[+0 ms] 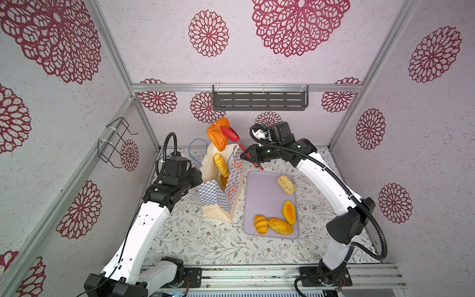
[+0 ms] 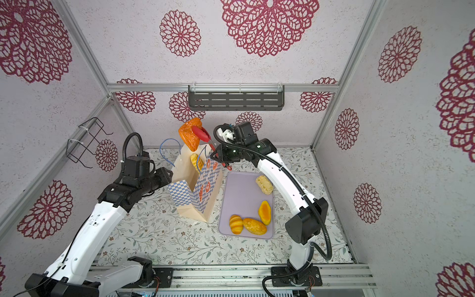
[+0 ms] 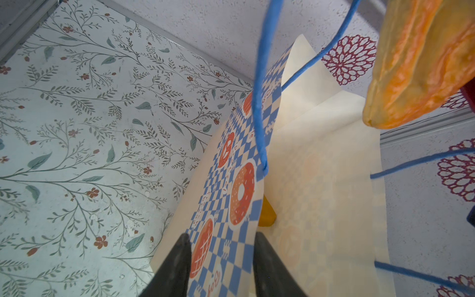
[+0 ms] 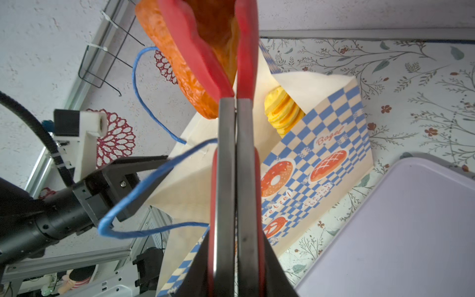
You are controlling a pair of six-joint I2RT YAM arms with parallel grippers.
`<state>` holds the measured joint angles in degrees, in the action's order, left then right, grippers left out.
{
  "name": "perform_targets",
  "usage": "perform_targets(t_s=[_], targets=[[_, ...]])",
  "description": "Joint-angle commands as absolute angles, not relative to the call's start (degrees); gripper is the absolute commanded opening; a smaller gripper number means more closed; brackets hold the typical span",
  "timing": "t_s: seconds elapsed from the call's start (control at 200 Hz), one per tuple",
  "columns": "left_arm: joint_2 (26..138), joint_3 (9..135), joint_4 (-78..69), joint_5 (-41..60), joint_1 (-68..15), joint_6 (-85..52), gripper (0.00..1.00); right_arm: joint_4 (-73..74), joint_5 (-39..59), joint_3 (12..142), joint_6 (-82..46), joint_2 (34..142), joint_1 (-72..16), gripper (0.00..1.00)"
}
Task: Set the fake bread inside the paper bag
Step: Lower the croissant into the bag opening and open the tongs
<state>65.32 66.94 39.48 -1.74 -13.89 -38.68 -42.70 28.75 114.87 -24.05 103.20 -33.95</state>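
A big orange-brown bread hangs in the air right over the open top of the paper bag. It is pinched between the red tips of the tongs. The right hand is closed tight on the tongs, and the right wrist view shows their two handles pressed flat together. The bag stands up on the bench, near the back wall and just left of the tray. It has blue and white checks and pictures of pastries on it. Its blue cord handles stick up from the top. A yellow ridged bread stands on end inside the bag and pokes up near the rim. In the left wrist view, a bit of another orange bread shows deeper down in the bag. The left hand is at the bag's left side, up by the rim. Its two dark fingers stand apart, with the checked wall of the bag between them. One finger is outside the bag and one is inside. Four more breads lie on the flat lilac tray. A pale bread is at the far end, alone. An orange oval bread, a brown long bread and a striped yellow bread sit close together at the near end.
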Motion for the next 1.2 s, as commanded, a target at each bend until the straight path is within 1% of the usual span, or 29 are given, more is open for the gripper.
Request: perform_targets(t_s=[0.0,0.13,0.23,0.465,0.645,0.685,0.726,0.786,0.861,0.896,0.956,1.196], targets=[[65.87,67.73,37.6,-1.58,-14.08,-38.18,0.35,-44.59,29.95,114.39,-18.9,98.03,-33.75,0.25],[66.01,67.71,37.61,-1.49,-14.12,-38.2,0.24,-47.87,29.35,113.72,-16.38,97.43,-33.75,0.25],[66.01,67.68,37.59,-1.39,-14.14,-38.27,0.18,-49.4,28.57,113.73,-15.17,97.25,-33.75,0.25],[66.07,67.98,37.69,-1.58,-14.13,-38.19,0.11,-50.2,27.58,112.86,-14.05,96.21,-33.72,0.29],[66.49,68.36,37.59,-1.52,-14.23,-38.3,0.11,-50.22,27.16,112.22,-13.62,95.51,-33.66,0.32],[66.6,68.42,37.61,-1.48,-14.23,-38.26,0.12,-50.15,27.16,112.15,-13.63,95.56,-33.66,0.34],[66.71,68.58,37.6,-1.46,-14.23,-38.28,0.15,-50.14,27.25,112.06,-13.6,95.62,-33.66,0.35],[66.8,68.69,37.65,-1.49,-14.3,-38.36,0.23,-49.97,27.31,112.06,-13.68,95.85,-33.71,0.37],[66.71,68.73,37.67,-1.58,-14.28,-38.32,0.36,-49.64,27.42,112.06,-13.86,96.06,-33.67,0.41],[66.71,68.72,37.69,-1.63,-14.41,-38.33,0.39,-49.42,27.42,112.06,-13.93,96.06,-33.66,0.42],[66.62,68.73,37.7,-1.67,-14.38,-38.35,0.43,-48.9,27.38,112.06,-14.07,96.05,-33.7,0.45],[66.62,69.17,37.8,-1.67,-14.57,-38.26,0.52,-46.69,27.42,112.4,-15.31,96.06,-33.43,0.48]])
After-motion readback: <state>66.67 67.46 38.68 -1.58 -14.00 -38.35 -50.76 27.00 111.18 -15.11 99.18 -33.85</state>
